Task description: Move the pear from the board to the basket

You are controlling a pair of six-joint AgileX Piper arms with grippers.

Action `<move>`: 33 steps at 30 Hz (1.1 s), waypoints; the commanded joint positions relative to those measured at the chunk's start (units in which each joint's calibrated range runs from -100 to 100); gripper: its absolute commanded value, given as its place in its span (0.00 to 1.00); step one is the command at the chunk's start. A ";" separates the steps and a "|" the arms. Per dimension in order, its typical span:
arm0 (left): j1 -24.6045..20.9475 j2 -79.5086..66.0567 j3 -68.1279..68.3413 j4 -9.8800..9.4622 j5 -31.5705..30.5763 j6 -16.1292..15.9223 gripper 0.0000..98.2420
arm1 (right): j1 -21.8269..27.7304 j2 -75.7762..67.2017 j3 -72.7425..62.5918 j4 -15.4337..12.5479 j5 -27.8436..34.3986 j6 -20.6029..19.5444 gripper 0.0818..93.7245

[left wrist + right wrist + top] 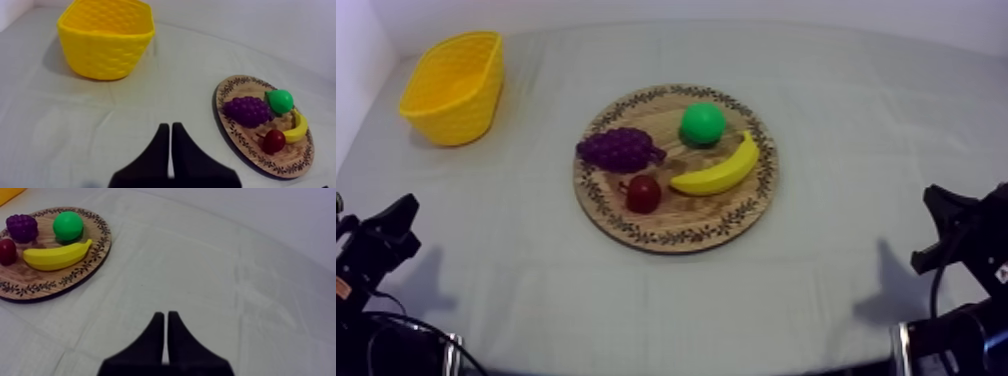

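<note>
A green pear (702, 124) rests on the round wooden board (636, 228) in mid-table, at the board's far side. The pear (279, 100) (68, 225) is seen from both wrists. The yellow basket (455, 87) (106, 43) stands at the far left, holding nothing that I can see. My left gripper (402, 215) sits low at the left edge, far from the board; its fingers (161, 145) lie together as a narrow wedge, shut on nothing. At the right edge my right gripper (937, 198) rests likewise, its fingers (157, 330) shut and holding nothing.
The board also carries purple grapes (619, 149), a banana (717, 172) right of them and a small red fruit (643, 194) at the front. Grey-white cloth (856, 130) lies bare around the board.
</note>
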 commanded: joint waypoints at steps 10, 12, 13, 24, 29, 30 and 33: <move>7.22 0.00 -0.82 8.86 0.33 -12.60 0.00 | 0.01 -0.04 0.00 -0.01 0.01 -0.04 0.00; 8.39 0.00 -0.85 10.11 0.05 -12.93 0.00 | 0.01 -0.04 0.00 -0.01 0.01 -0.04 0.00; 8.98 0.00 -0.86 10.58 -0.11 -12.62 0.00 | 0.01 -0.04 0.00 -0.01 0.01 -0.04 0.00; 13.44 0.74 -1.37 11.87 -0.70 -9.81 0.03 | 0.01 -0.04 0.00 -0.01 0.01 -0.04 0.00; 13.62 5.97 -3.81 12.94 -0.92 -9.49 0.02 | 0.01 -0.04 0.00 -0.01 0.01 -0.04 0.00; 13.70 7.46 -4.74 13.33 -0.88 -9.66 0.02 | 0.01 -0.04 0.00 -0.01 0.01 -0.04 0.00; 13.95 12.75 -8.49 14.42 -0.36 -10.34 0.01 | 0.01 -0.04 0.00 -0.01 0.01 -0.04 0.00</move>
